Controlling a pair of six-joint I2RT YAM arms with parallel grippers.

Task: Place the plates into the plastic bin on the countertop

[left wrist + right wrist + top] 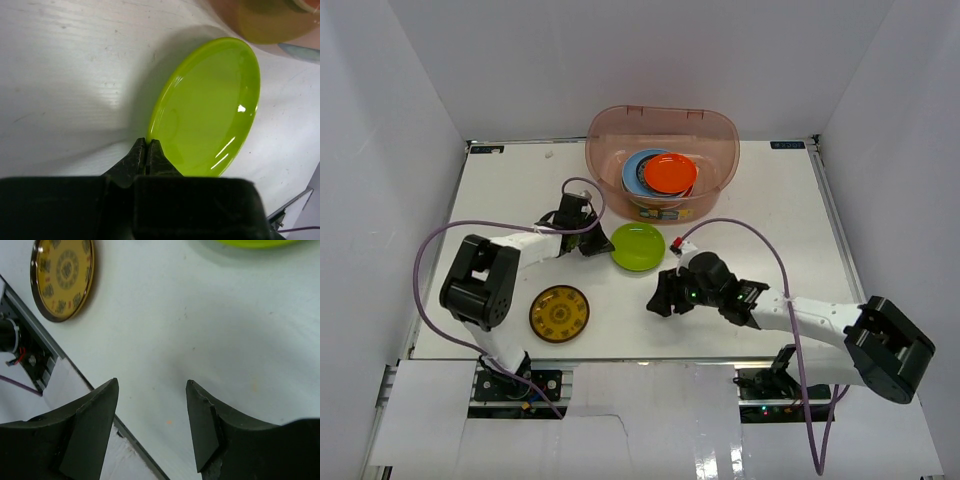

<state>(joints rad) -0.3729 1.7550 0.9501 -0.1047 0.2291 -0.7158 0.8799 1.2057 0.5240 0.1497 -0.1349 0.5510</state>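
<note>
**Top view.** Bin [620, 115] is set at the far edge of the white table [770, 220], enclosed by white walls [410, 100]. Orange plate [670, 173] is stacked on blue plate [635, 165] inside; anything beneath is blurred by the tinted wall. Green plate [638, 246] is placed mid-table, gold plate [559, 313] nearer, to the left. Left gripper [598, 246] is at the green plate's left edge. Right gripper [657, 300] is over bare table.

**Left wrist.** Jaws are pinched on the green plate's near rim, with a green sliver between them. The bin is cut off at top right.

**Right wrist.** Jaws are held apart, gripping nothing. The gold plate is clipped by the top edge, and only a sliver of the green plate is seen.
</note>
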